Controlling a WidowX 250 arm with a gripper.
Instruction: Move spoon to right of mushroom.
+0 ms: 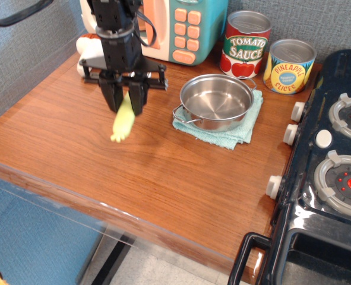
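Note:
My gripper point(125, 102) is shut on the spoon point(123, 123) and holds it above the table at the back left. The pale yellow-green handle hangs down and forward from the jaws, its nub end lowest. The spoon's other end is hidden between the fingers. The mushroom point(87, 52) lies at the far left back, mostly hidden behind the gripper; only part of its white stem and a bit of reddish cap show. The gripper is in front of and to the right of the mushroom.
A steel pot point(216, 101) sits on a teal cloth point(243, 127) at centre back. A tomato sauce can point(244, 44) and a pineapple can point(288, 66) stand behind it. A toy microwave point(184, 29) is at the back. A black toy stove point(332, 154) fills the right side.

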